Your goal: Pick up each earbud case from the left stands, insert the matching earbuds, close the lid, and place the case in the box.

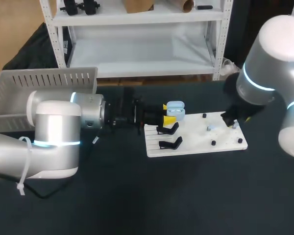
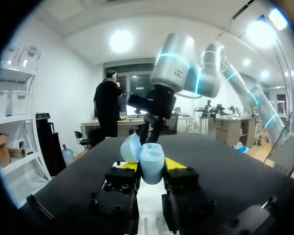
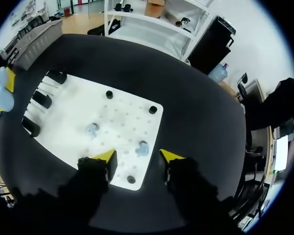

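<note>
A light blue earbud case (image 1: 175, 109) with its lid (image 2: 131, 148) swung open is held over the white board's (image 1: 196, 144) back left corner. My left gripper (image 2: 151, 166) is shut on the case's body (image 2: 152, 164). Two pale blue earbuds (image 3: 142, 147) (image 3: 92, 129) sit on the board's right half. My right gripper (image 3: 137, 155) hangs over that half, fingers apart, with one earbud between the yellow tips and not touched. From the head view my right gripper (image 1: 230, 120) is near the board's right end.
Three black stands (image 1: 167, 130) (image 1: 170, 143) on the board's left part are bare. Black pegs (image 3: 109, 94) (image 3: 153, 109) stick up around the earbuds. A grey slatted box (image 1: 39, 83) stands at the table's back left, behind my left arm.
</note>
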{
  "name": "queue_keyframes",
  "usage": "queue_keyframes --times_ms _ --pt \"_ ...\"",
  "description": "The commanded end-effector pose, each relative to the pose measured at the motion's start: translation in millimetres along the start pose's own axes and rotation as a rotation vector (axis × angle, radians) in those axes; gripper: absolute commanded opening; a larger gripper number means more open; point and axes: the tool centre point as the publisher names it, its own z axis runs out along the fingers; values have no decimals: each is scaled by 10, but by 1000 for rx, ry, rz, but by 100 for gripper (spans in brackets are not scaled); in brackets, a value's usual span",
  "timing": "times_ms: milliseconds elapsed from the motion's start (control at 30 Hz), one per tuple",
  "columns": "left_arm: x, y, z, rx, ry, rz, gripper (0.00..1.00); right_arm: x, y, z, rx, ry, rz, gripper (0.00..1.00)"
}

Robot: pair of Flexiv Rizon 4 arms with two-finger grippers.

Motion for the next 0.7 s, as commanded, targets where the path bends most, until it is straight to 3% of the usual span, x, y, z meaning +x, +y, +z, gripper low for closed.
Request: queue_keyframes --times_ms 33,700 --pt "1 -14 1 -5 -2 1 0 -14 4 81 9 5 9 49" --pt "1 -14 1 -5 -2 1 0 82 -52 187 32 14 44 39"
